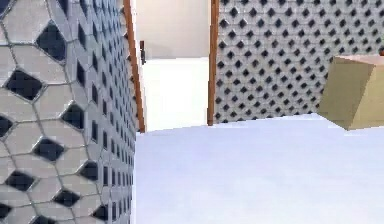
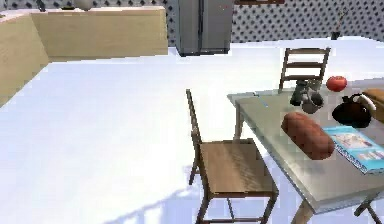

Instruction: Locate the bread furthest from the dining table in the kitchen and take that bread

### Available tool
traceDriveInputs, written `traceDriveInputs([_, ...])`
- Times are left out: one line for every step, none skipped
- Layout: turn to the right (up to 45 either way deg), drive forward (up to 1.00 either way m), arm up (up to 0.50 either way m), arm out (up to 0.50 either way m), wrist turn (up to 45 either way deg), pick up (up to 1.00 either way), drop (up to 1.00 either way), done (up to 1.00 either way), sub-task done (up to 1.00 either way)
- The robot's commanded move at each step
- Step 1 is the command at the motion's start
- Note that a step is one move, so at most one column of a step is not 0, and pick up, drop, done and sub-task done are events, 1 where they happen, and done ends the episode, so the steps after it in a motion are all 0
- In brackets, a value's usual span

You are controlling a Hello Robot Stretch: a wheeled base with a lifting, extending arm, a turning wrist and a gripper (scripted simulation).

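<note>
A reddish-brown loaf of bread (image 2: 307, 134) lies on the grey dining table (image 2: 262, 106) at the arm side view's right. Near it on the tabletop are a red round fruit (image 2: 337, 83), a dark kettle (image 2: 350, 108), two small grey cups (image 2: 307, 97) and a blue-and-white book (image 2: 357, 147). Light wooden counters (image 2: 100, 32) run along the far wall and the left side of the kitchen; what lies on them is too small to tell.
Two wooden chairs stand at the table, one at its near side (image 2: 228, 160) and one behind it (image 2: 304, 66). A grey fridge (image 2: 203, 25) stands at the back. In the forward view a patterned wall (image 1: 60, 120) is close on the left, a doorway (image 1: 175, 70) opens ahead, and a tan box (image 1: 358, 92) sits at the right.
</note>
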Motion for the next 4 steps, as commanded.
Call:
traceDriveInputs([30.0, 0.00, 0.00, 0.00, 0.0, 0.00, 0.00, 0.00, 0.00])
traceDriveInputs([0.0, 0.60, 0.00, 0.00, 0.0, 0.00, 0.00, 0.00, 0.00])
traceDriveInputs([30.0, 0.00, 0.00, 0.00, 0.0, 0.00, 0.00, 0.00, 0.00])
traceDriveInputs([0.0, 1.00, 0.00, 0.00, 0.0, 0.00, 0.00, 0.00, 0.00])
